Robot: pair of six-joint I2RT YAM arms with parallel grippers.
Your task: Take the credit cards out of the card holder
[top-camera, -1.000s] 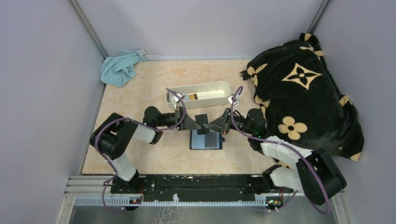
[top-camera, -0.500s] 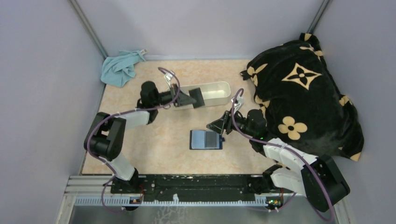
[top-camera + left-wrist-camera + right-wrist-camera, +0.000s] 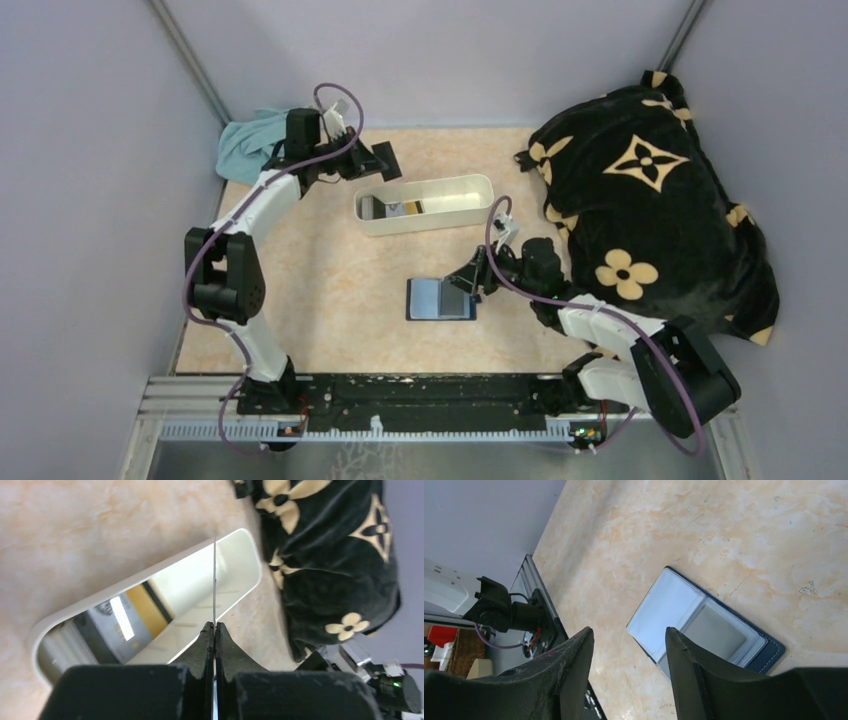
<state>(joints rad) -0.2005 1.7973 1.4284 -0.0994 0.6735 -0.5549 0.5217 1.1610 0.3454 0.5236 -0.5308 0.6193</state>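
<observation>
The card holder (image 3: 441, 298) lies open at mid-table (image 3: 330, 290), a grey card (image 3: 715, 630) in its slot. The right gripper (image 3: 629, 642) hovers over it, spread. The left gripper (image 3: 215, 626) pinches a second card (image 3: 215, 580) above the tray (image 3: 190, 585).

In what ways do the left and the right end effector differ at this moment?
The left end effector is shut; the right end effector is open. The left one holds a thin card, seen edge-on; the right one holds nothing. The left one is by the white tray at the far side; the right one hangs beside the open card holder. Both are black, with two fingers.
</observation>
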